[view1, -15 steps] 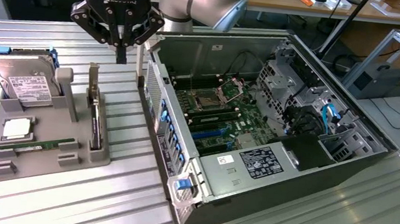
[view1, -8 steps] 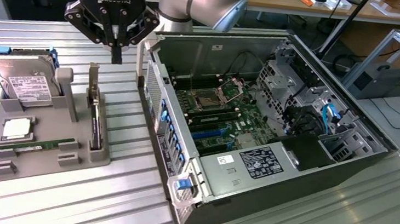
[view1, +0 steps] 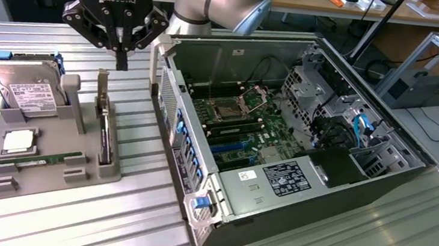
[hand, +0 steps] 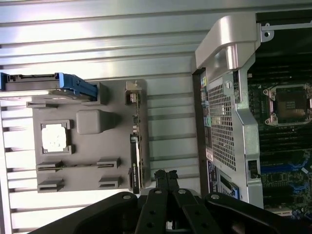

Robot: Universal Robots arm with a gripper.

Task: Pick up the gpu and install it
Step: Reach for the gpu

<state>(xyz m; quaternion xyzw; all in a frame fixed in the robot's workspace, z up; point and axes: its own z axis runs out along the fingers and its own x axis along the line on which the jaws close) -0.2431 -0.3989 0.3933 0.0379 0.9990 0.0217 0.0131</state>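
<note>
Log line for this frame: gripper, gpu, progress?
gripper: shut, empty, near gpu | gpu: on edge in holder | case: open | install: not started

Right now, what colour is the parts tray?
The tray is grey, best seen in the exterior view.

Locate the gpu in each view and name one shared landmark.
Exterior view: the gpu stands on edge in the grey tray, on its side nearest the case.
Wrist view: the gpu is edge-on in the tray slot nearest the case.
Shared landmark: the blue-framed drive in the tray.
</note>
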